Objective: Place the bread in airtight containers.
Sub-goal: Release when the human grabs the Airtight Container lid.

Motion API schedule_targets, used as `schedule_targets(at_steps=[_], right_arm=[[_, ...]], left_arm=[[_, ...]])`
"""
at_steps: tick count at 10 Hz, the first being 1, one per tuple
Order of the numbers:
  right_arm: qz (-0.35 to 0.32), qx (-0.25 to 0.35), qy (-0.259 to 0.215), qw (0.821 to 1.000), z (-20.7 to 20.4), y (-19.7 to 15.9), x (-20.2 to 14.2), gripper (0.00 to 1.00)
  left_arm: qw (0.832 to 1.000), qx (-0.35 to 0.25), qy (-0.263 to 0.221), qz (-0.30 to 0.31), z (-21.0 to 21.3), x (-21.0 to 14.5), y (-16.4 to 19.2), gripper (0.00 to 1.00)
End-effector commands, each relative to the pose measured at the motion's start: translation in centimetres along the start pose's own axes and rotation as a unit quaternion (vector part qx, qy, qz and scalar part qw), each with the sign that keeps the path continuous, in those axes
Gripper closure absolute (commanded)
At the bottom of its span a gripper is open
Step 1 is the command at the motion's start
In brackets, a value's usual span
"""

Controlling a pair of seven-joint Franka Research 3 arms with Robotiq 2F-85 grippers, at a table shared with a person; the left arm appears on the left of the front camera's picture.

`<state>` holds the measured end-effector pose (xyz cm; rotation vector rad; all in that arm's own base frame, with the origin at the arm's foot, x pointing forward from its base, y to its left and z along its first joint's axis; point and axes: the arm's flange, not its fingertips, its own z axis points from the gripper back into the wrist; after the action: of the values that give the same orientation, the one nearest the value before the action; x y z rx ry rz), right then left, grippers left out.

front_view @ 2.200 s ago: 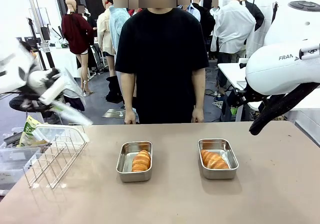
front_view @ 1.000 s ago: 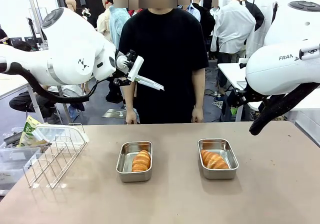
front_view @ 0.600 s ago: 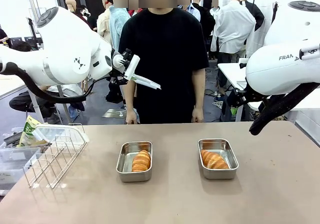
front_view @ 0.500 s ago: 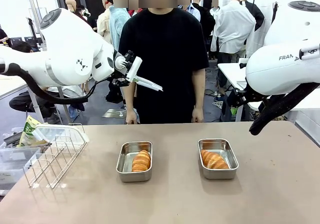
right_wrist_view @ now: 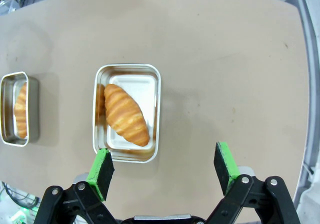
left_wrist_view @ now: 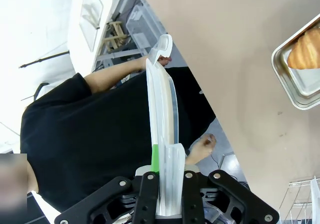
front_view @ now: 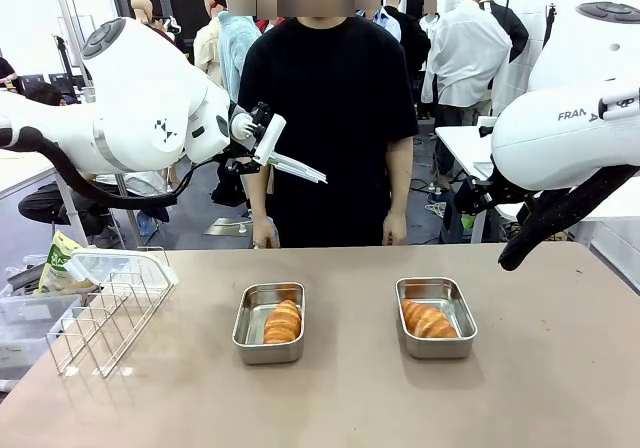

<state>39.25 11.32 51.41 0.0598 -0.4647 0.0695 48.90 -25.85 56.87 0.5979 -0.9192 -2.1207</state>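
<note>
Two steel airtight containers stand open on the table, the left tin (front_view: 246, 320) and the right tin (front_view: 462, 318), each with one golden bread roll inside (front_view: 283, 321) (front_view: 427, 319). My left gripper (front_view: 266, 140) hangs high above the table, left of the middle, shut on the edge of a clear white-rimmed lid (front_view: 298, 167). The left wrist view shows that lid (left_wrist_view: 162, 129) edge-on between the shut fingers (left_wrist_view: 169, 176). My right gripper (right_wrist_view: 165, 171) stands open above the right tin (right_wrist_view: 137, 81) and its bread (right_wrist_view: 126, 115), with nothing between the green pads (right_wrist_view: 102, 170).
A white wire rack (front_view: 105, 308) with another clear lid (front_view: 115, 265) on it sits at the table's left edge. A person in a black shirt stands at the far side, hands (front_view: 262, 233) near the table edge. The table's front and right side lie bare.
The left arm has swung in from over the rack at the far left, carrying the lid up toward the middle; in the last second it only wavers slightly. The right arm holds still.
</note>
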Motion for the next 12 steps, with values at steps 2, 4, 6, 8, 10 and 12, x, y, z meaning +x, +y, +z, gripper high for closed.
schedule_targets(at_steps=[2,4,6,8,10,12], right_arm=[[-0.002,0.005,0.002,1.0,-0.06,-0.07,-0.01,0.0],[-0.002,0.005,0.002,1.0,-0.06,-0.07,-0.01,0.0],[-0.002,0.005,0.002,1.0,-0.06,-0.07,-0.01,0.0],[-0.002,0.005,0.002,1.0,-0.06,-0.07,-0.01,0.0],[-0.002,0.005,0.002,1.0,-0.06,-0.07,-0.01,0.0],[-0.002,0.005,0.002,1.0,-0.06,-0.07,-0.01,0.0]], left_arm=[[1.0,0.005,0.002,0.0,0.26,-0.21,0.43,1.0],[1.0,0.005,0.002,0.0,0.26,-0.21,0.43,1.0],[1.0,0.005,0.002,0.0,0.26,-0.21,0.43,1.0],[1.0,0.005,0.002,0.0,0.26,-0.21,0.43,1.0],[1.0,0.005,0.002,0.0,0.26,-0.21,0.43,1.0],[1.0,0.005,0.002,0.0,0.26,-0.21,0.43,1.0]])
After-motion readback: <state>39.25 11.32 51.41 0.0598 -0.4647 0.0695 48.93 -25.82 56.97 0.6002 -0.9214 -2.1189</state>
